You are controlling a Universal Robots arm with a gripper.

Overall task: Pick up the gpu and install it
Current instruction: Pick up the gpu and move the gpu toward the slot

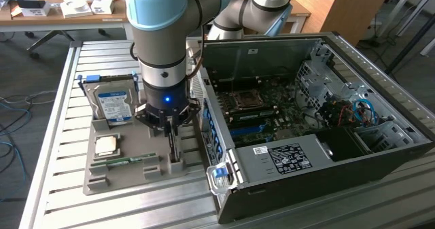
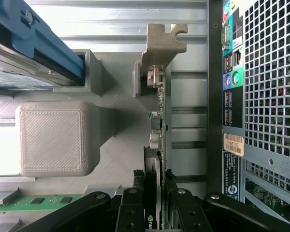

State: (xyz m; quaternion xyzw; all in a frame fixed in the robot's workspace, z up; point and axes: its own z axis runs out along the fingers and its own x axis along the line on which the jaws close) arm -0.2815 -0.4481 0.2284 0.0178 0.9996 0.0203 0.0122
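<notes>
Arm (image 1: 160,30): silver-grey tubes, pale blue joint caps | wrist (image 1: 163,76): bright metal collar above a black housing | light (image 1: 165,99): small blue glow on the housing | cable (image 1: 197,61): thin, brownish | gripper (image 1: 168,132): black linked bars | fingers (image 2: 130,212): black, round silver screw heads at pivots

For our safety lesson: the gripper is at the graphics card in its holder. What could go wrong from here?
The graphics card stands on edge in the holder; a tilted pull by the gripper could jam its bracket. The computer case stands close beside it, so a sideways swing might strike it.
</notes>
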